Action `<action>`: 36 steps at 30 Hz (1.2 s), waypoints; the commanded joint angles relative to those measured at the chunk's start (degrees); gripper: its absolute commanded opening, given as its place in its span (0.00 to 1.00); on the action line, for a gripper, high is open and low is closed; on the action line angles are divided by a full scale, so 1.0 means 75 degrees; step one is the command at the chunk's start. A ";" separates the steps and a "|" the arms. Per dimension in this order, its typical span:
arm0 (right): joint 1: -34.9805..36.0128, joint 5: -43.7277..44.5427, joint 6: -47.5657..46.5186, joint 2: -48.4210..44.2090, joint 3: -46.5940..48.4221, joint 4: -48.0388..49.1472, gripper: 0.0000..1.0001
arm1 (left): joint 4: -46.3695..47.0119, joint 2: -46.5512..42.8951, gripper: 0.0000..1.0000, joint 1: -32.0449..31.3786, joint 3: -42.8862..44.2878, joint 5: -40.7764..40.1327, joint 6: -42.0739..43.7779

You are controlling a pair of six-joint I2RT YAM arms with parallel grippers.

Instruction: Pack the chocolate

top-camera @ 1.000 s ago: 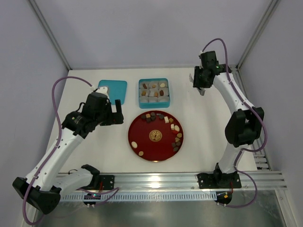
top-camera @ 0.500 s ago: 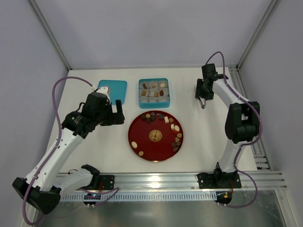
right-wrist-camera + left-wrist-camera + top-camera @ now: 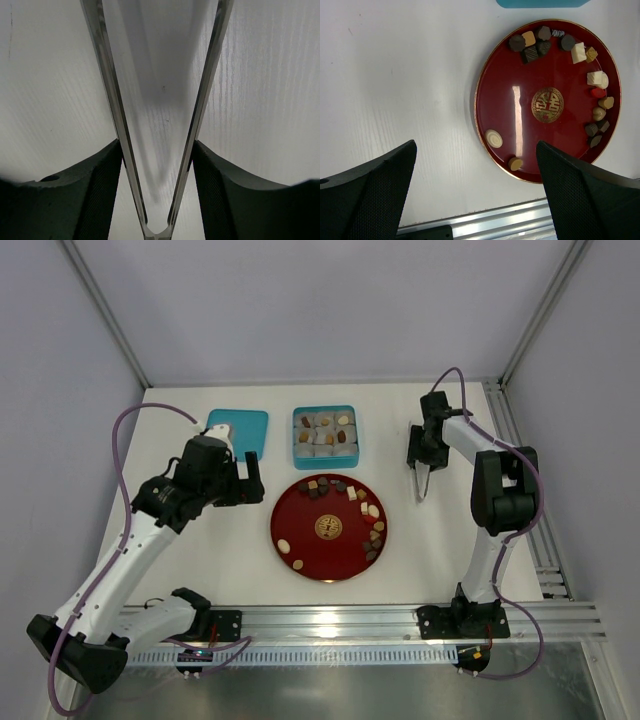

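The chocolate (image 3: pixel 372 510) lies as several dark, light brown and cream pieces round the rim of a red plate (image 3: pixel 310 525); the left wrist view shows the chocolate (image 3: pixel 530 52) on the plate (image 3: pixel 505 115) too. More pieces sit in paper cups in a teal box (image 3: pixel 324 436). My left gripper (image 3: pixel 250 480) hovers open left of the plate, with nothing between its fingers (image 3: pixel 477 200). My right gripper (image 3: pixel 424 452) is right of the box, partly open around metal tongs (image 3: pixel 420 482) that point at the table. In the right wrist view the tongs (image 3: pixel 112 100) splay from between my gripper (image 3: pixel 156 145).
A teal lid (image 3: pixel 240 430) lies flat left of the box, behind my left gripper. An aluminium rail (image 3: pixel 350 620) runs along the near table edge. Walls and frame posts close the table at the back and sides.
My right arm has swung down and toward the near side, bringing the tongs low over the table, and the tongs' arms have spread. The left arm has not moved.
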 commanded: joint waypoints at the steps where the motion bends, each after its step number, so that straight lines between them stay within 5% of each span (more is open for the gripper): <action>1: 0.0006 -0.0083 0.0043 -0.0013 -0.0002 0.0211 0.60 | 0.0285 -0.0077 1.00 0.0035 -0.0029 0.0090 -0.0027; 25: 0.0006 -0.0551 -0.0016 -0.0188 -0.0412 0.0048 0.87 | 0.0320 0.0391 1.00 0.0035 0.0111 0.0044 0.0019; 36: -0.0076 -0.0540 0.0195 -0.1664 -0.0822 -0.0011 0.92 | 0.0250 0.1141 1.00 0.0035 0.0791 -0.0425 0.0019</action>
